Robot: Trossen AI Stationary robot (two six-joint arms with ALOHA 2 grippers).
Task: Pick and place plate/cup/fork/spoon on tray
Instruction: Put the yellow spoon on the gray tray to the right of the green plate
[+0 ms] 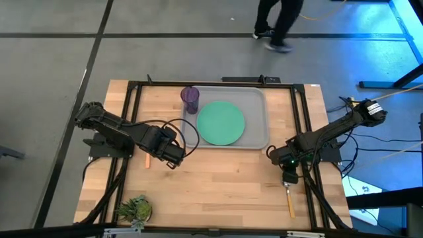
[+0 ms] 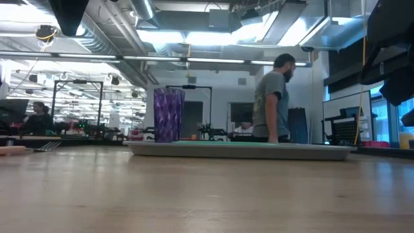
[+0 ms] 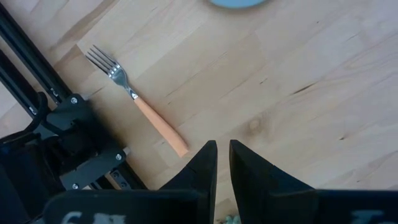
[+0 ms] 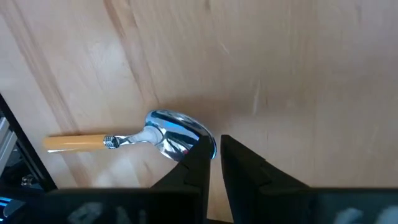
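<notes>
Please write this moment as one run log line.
on tray: plate, cup | on table: fork, spoon | left claw: near fork, nearly closed | right claw: at spoon bowl, nearly closed

- Spoon: bowl's near edge hidden behind the right gripper fingertips; contact cannot be told.
- Fork: high view, only the handle end shows, at 9 o'clock of the left gripper; tines hidden.
- Plate: left wrist view, cut off at 12 o'clock edge.
- Person: high view, upper body cropped.
</notes>
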